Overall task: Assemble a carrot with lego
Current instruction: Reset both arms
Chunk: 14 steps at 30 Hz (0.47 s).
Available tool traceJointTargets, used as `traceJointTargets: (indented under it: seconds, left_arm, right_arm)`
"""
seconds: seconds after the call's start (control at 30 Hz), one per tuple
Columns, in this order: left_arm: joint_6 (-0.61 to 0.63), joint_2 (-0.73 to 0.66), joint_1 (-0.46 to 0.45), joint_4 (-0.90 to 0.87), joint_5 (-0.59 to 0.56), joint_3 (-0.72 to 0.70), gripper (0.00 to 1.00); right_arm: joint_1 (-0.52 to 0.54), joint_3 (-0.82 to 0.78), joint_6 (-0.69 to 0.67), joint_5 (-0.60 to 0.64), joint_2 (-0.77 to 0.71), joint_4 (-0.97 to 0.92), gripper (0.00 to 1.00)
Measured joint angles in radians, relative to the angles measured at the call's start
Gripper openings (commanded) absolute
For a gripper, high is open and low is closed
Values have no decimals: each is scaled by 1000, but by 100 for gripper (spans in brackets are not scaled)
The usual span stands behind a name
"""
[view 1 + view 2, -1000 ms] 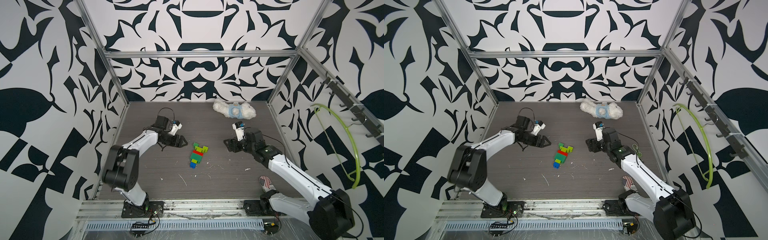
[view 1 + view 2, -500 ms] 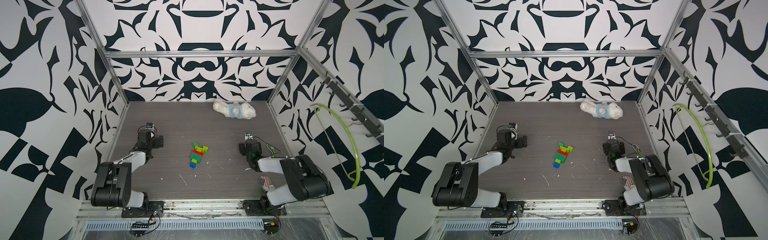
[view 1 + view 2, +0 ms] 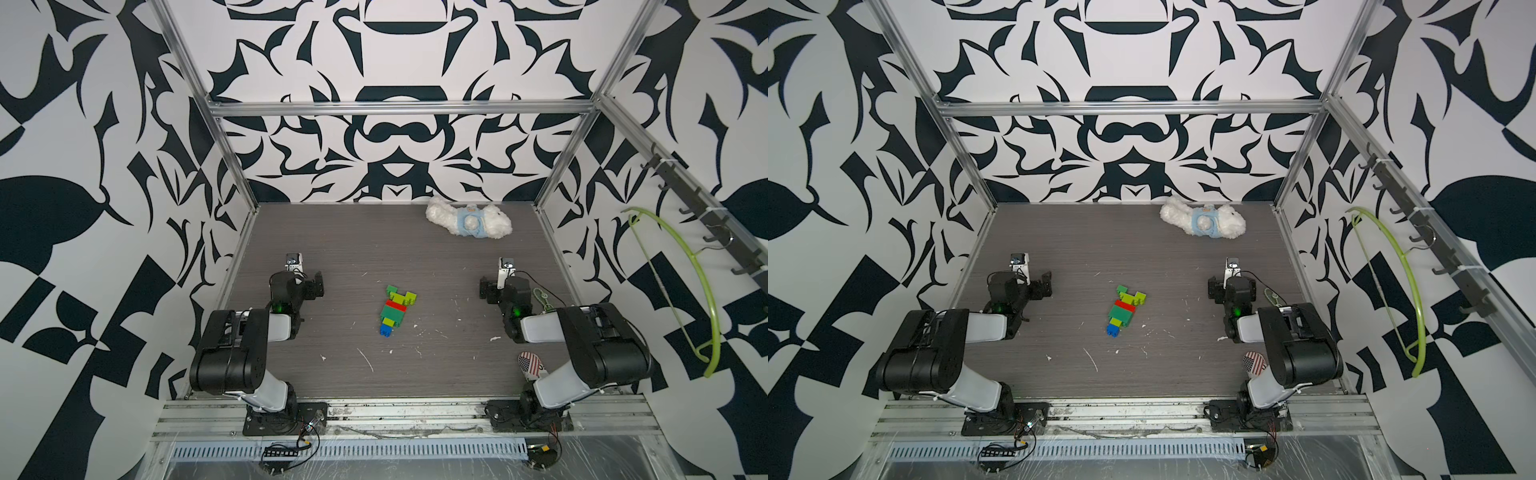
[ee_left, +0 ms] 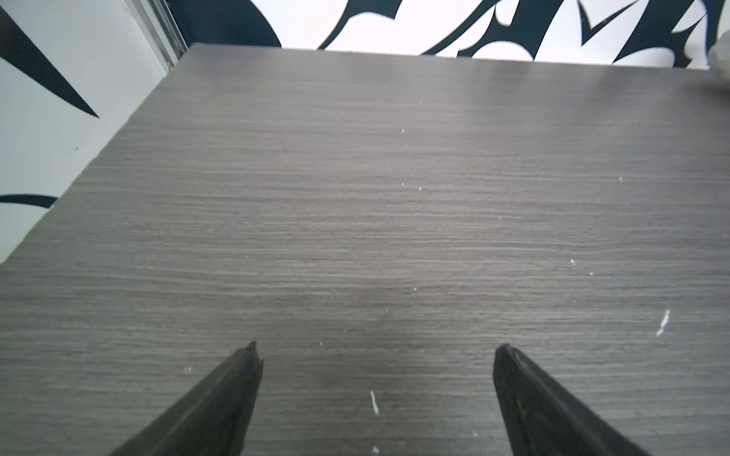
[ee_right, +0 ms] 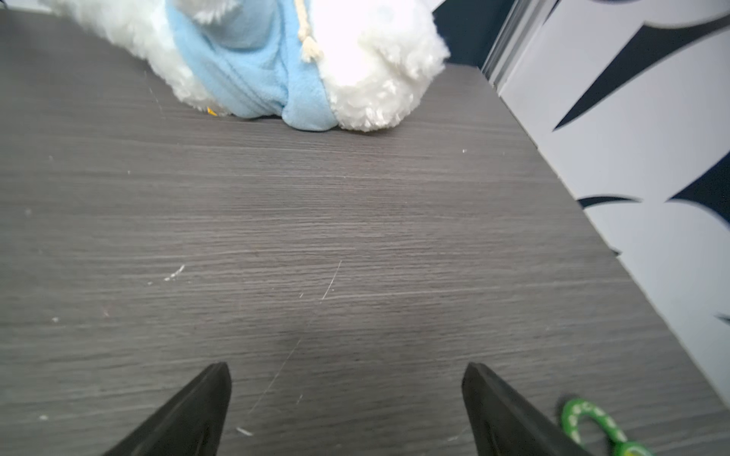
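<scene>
Grey wood-grain worktop (image 3: 415, 249) is framed by patterned walls. Mid-worktop, the carrot (image 3: 395, 309) is laid flat, blue tip toward the near edge, well apart from both arms. Left fingers (image 4: 221, 395) are spread wide, nothing held; right fingers (image 5: 189, 406) are likewise released, pointed toward the plush (image 5: 276, 59).

The carrot (image 3: 396, 308) lies flat mid-table, assembled: blue tip, lime, dark green and red layers, forked lime/green prongs pointing away
</scene>
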Motion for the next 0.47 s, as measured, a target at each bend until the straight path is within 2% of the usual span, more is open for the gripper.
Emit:
traceJointTargets:
  seconds: [0.47]
  left_arm:
    - [0,0,-1,30,10,0,99]
  right_arm:
    - [0,0,4,-9,0,0,100]
